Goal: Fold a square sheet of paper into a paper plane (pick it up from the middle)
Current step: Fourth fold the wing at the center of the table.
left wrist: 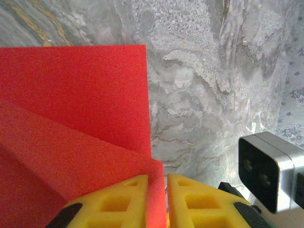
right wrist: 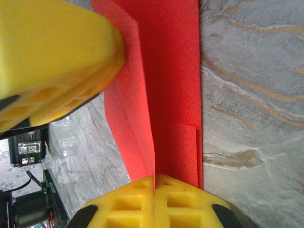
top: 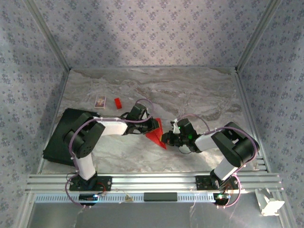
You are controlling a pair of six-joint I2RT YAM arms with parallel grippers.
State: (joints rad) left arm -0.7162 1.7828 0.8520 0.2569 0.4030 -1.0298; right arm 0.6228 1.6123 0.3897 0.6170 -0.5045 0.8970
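Grey marble-print tabletop [top: 204,95] boxed in by floral-papered walls, with the square sheet of paper [top: 156,134] at mid-table between the two arms, creased into a bright red wedge. Pinched on its far-left side by the left gripper [top: 151,124], yellow fingers [left wrist: 114,206] drawn almost together with a red folded edge running up between them in the left wrist view. Taken from the near-right side by the right gripper [top: 168,139], pads [right wrist: 123,204] pressed flat against each other at the spot of a crease running straight into their seam, one yellow finger of the left gripper looming at the upper left of that wrist view. Likely featherlight, thin and floppy away from its folds, somewhat stiffer along each crease. Likely quick to tear, crumple or slide out from smooth pads if tugged by both arms at once. Best taken, by this reading, on a doubled edge or on the centre crease near the middle of its length, with a light pinch, not at a loose single-layer corner. From above, narrow tip aimed toward the near edge and a little to the right, broad end toward the far wall, long axis running far-to-near on a slight diagonal. Resting on the table or lifted clear of it: impossible to tell. Well apart at far left, a small patterned card [top: 99,100] with a tiny red block [top: 118,102] just beside it, and a black mat [top: 64,135] near the left arm's base.
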